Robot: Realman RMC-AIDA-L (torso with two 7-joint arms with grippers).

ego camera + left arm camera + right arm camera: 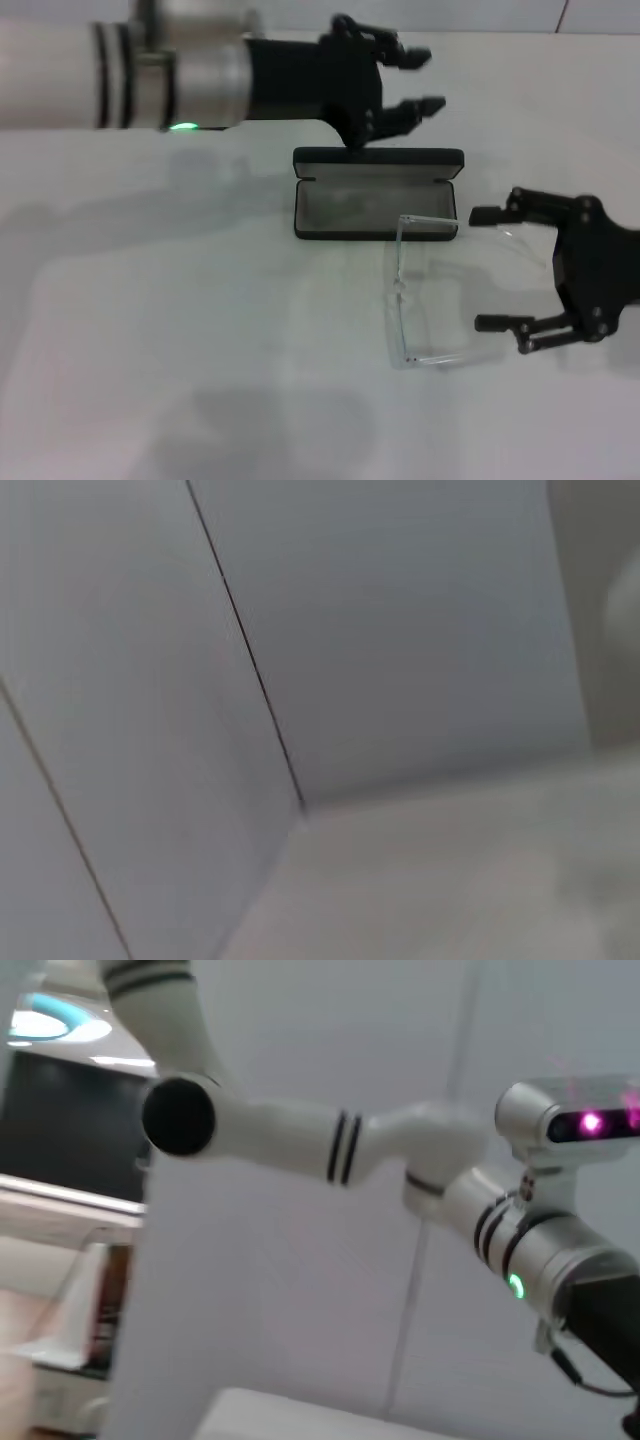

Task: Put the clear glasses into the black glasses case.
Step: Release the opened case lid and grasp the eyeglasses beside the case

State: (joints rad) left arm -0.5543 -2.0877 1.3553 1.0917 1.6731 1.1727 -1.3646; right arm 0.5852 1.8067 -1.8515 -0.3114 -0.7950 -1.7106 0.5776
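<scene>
Your transparent plastic wraparound clear glasses [425, 300] lay unfolded on the white table [200, 330], touching the open, grey-lined black glasses case [377, 195], right gripper [490, 268] spread beside them, left gripper [428, 80] spread above the case lid.

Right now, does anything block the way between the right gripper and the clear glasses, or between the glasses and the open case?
Nothing visible does. The right gripper is open beside the clear glasses, and the black glasses case lies open just behind them. The left gripper hovers behind the case.
</scene>
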